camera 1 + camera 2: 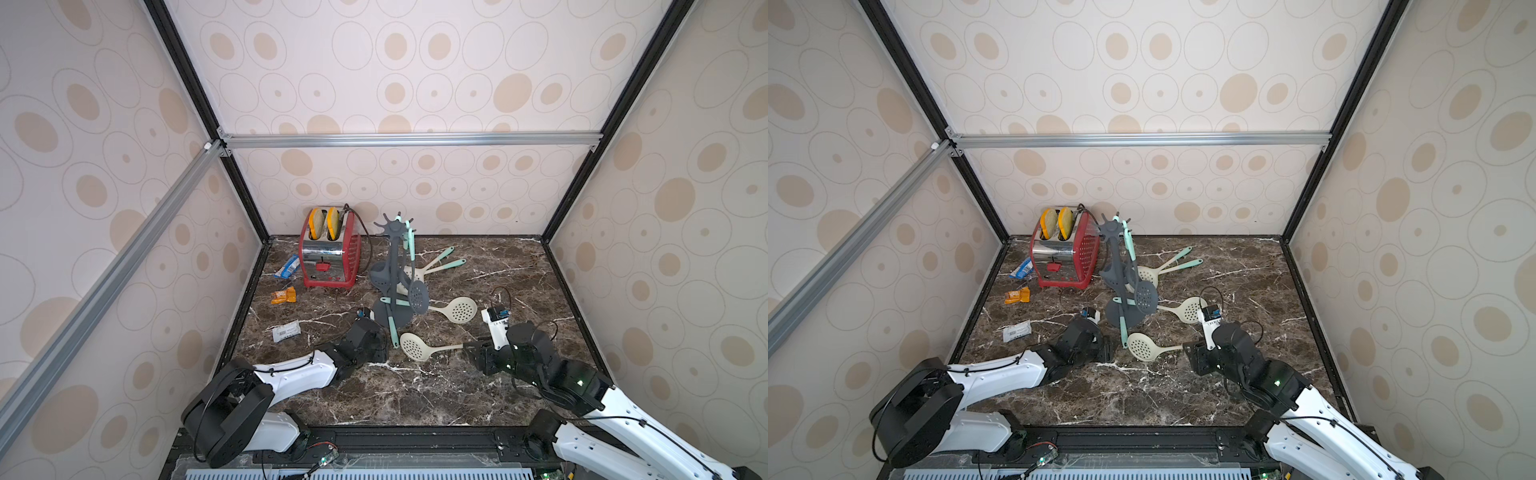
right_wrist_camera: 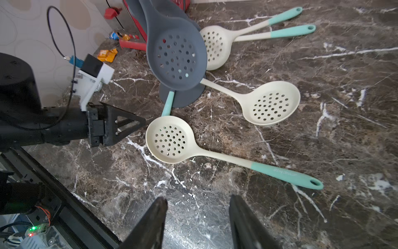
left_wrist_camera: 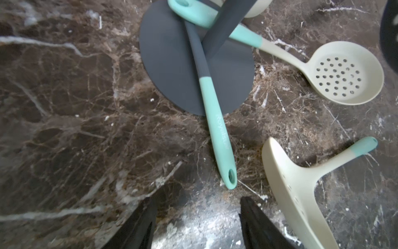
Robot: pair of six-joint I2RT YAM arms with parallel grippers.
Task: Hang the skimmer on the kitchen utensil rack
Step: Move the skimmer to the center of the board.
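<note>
Reach probably explains the pose: left gripper (image 3: 198,200) and right gripper (image 2: 198,199) hover open and empty, flanking the nearest cream skimmer (image 1: 411,345) by the kitchen utensil rack (image 1: 389,227).

Four cream skimmers (image 2: 170,140), one rack (image 1: 391,227), one toaster (image 1: 326,249)

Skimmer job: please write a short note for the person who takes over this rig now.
Left claw: open, empty.
Right claw: open, empty, near the handle of the nearest cream skimmer, which lies on the table.
Kitchen utensil rack stands upright; a dark grey skimmer hangs on it.
Done: nothing gripped yet.
Left: grip the cream skimmer, hang it on a free hook.
</note>
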